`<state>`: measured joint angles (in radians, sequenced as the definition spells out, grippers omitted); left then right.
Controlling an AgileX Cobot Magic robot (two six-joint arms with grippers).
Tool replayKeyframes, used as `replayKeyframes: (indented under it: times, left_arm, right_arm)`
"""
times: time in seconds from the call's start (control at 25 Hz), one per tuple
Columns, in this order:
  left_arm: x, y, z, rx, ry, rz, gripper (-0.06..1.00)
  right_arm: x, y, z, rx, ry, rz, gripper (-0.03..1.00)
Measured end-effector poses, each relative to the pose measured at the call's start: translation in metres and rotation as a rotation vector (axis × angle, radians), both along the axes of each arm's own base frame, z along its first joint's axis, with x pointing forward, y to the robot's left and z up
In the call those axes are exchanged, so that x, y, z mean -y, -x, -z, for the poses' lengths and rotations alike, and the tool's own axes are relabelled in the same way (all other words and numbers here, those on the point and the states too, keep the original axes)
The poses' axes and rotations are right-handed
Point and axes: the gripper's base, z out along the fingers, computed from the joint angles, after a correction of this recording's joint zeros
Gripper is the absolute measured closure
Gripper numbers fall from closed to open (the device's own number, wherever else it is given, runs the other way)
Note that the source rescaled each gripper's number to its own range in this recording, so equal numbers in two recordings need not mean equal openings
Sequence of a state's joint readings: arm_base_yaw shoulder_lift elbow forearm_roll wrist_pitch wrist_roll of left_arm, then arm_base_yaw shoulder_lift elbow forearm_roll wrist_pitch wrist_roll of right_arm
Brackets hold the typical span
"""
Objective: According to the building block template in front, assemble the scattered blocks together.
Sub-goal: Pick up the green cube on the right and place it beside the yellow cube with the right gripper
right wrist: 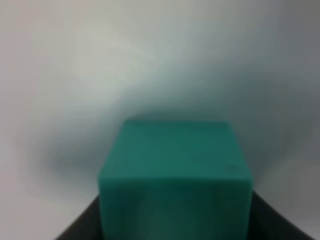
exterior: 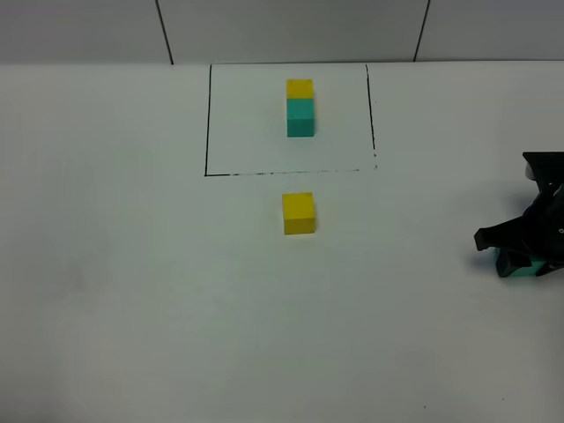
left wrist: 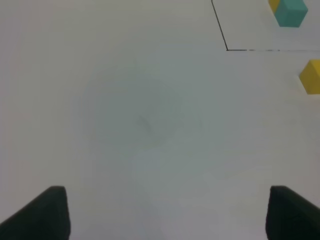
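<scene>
teal cube [right wrist: 175,170]: was way out at the right edge of the counter [exterior: 132,291], a bit nearer than the loose yellow one. From the high camera only a sliver of teal showed under the arm.
right fingers [right wrist: 82,231]: clamped on the teal cube, with a dark finger hugging each side in the wrist view.
lifted or not: honestly couldn't tell if the teal cube was resting on the counter or just off it.
yellow cube [exterior: 299,213]: sat loose around the middle of the counter, just on the near side of the frame line without touching it. It was well apart from the teal cube.
template [exterior: 300,107]: yellow and teal joined in a pair, yellow on the far side, teal nearer. It sat at the far middle, pretty much in line with the loose yellow cube.
black-line rectangle [exterior: 208,123]: a thin outline around the template, and its near line looked a bit patchy.
left fingers [left wrist: 42,215]: spread wide apart, nothing between them but bare counter, out to the left of the rectangle's near-left corner.
</scene>
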<state>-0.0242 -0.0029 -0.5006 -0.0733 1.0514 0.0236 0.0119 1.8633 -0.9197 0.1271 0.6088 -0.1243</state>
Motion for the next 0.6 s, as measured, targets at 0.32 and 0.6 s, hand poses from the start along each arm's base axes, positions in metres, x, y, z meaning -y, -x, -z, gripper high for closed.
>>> replayKeyframes:
  times: [0.32,0.6]
  left_arm:
    - [0.0,0.0,0.0,0.0,0.0,0.0,0.28]
    - [0.0,0.0,0.0,0.0,0.0,0.0,0.28]
  right_arm:
    - [-0.02,-0.013,-0.032,0.034,0.04,-0.189,0.95]
    - [-0.104,-0.025,-0.076,0.116,0.111,-0.877,0.95]
